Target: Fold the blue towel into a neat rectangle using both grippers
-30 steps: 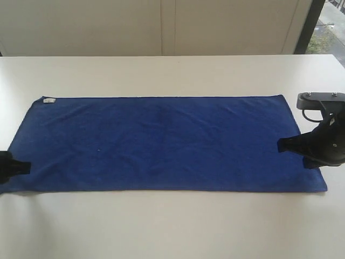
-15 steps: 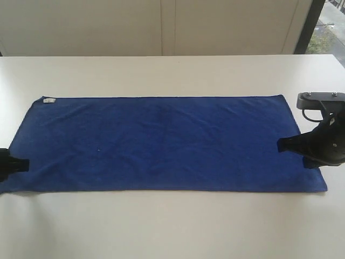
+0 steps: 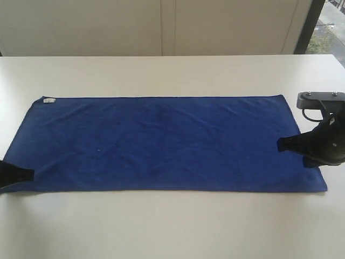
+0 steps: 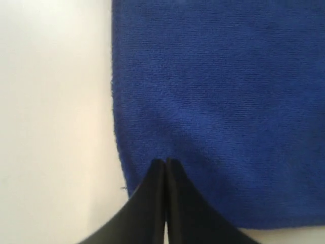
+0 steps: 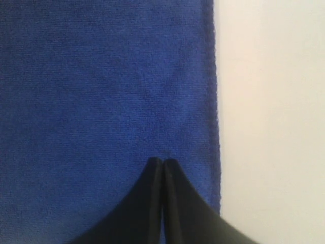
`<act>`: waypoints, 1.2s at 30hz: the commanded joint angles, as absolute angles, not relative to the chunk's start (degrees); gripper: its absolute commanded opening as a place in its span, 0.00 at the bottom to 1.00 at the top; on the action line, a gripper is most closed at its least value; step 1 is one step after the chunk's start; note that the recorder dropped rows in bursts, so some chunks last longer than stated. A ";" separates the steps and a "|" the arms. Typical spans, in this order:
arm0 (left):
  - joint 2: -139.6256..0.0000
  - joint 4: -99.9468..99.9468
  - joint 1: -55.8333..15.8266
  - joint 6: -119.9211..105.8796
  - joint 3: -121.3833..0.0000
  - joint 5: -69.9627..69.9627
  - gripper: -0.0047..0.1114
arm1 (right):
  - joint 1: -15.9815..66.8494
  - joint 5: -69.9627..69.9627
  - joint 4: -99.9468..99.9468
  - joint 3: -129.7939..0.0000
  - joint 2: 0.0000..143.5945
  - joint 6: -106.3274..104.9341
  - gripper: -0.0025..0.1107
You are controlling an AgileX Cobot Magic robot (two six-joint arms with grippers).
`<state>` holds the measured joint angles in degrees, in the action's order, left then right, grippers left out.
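- Towel position: the blue towel (image 3: 161,143) lies flat and unfolded on the white table (image 3: 172,226), with its long axis running 9 to 3 o'clock in the exterior view. A white tag (image 3: 49,100) sits at its 10 o'clock corner.
- Left gripper (image 3: 29,174): at the towel's 8 o'clock corner, low on the cloth. In the left wrist view (image 4: 166,161) the jaws are nearly closed, with a slight gap. The tips are on the towel just inside its short edge and near the corner. The cloth puckers faintly at the tips, so I read this as a pinch on the towel.
- Right gripper (image 3: 280,144): at the 3 to 4 o'clock short edge, with a metal bracket (image 3: 321,97) above it. In the right wrist view (image 5: 162,160) the jaws are closed tight, tips on the cloth just inside the hem, with a small dimple there.
- Surface: light wrinkles only.
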<state>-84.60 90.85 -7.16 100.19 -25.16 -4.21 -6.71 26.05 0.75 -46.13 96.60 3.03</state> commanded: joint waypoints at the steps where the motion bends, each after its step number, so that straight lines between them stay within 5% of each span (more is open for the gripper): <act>1: -84.60 90.80 -7.14 100.48 -25.36 -0.56 0.04 | -6.85 25.62 0.62 -45.93 96.12 3.25 0.02; 36: -88.58 90.91 -7.14 99.02 -25.36 -2.59 0.04 | -6.85 25.63 0.62 -45.93 96.12 3.25 0.02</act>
<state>-88.25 90.85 -7.16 99.13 -25.38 -1.12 -6.71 26.05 0.75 -46.13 96.60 3.03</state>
